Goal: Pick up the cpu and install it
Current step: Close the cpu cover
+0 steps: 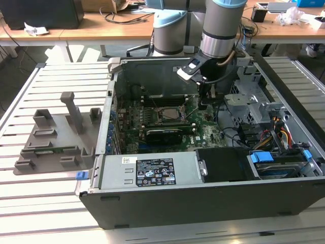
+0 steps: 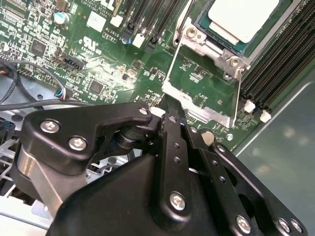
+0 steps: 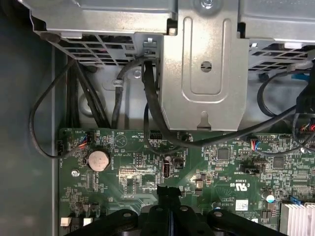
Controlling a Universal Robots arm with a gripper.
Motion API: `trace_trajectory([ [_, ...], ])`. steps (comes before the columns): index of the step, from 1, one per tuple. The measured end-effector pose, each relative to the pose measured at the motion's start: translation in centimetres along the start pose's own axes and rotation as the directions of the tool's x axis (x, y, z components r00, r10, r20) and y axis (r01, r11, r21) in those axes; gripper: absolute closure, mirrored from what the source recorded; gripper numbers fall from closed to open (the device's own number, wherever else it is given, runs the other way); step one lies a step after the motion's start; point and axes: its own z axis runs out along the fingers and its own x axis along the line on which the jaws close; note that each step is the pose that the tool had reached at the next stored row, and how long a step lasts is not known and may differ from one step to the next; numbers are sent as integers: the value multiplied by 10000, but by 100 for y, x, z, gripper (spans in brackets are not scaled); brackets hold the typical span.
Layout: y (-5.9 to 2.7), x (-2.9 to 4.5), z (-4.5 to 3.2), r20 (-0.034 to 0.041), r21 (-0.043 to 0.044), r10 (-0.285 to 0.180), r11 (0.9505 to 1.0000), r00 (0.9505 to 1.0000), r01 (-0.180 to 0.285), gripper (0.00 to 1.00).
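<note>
The cpu point(image 2: 241, 17), a flat chip with a dull silver top, lies in its socket on the green motherboard point(image 2: 98, 64); in the exterior view the cpu point(image 1: 165, 113) is at the middle of the open computer case. The socket's metal load plate point(image 2: 202, 86) is swung open beside it. My gripper point(image 2: 169, 112) is shut, with its black fingertips at the outer edge of that plate and nothing visible between them. In the exterior view the gripper point(image 1: 204, 104) hangs inside the case, toward that view's right of the socket.
Black memory slots point(image 2: 280, 64) flank the socket. A metal drive cage point(image 3: 206, 64) and black cables point(image 3: 147, 98) lie beyond the board, near a coin battery point(image 3: 97, 160). The power supply point(image 1: 152, 173) lines the case front. A grey fixture tray point(image 1: 56, 142) sits at the exterior view's left.
</note>
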Motion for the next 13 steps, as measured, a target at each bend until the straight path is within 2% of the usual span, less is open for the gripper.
trace_trajectory([
  [13, -176, 3, 8, 0, -1, 0, 10000, 10000, 0, 89],
])
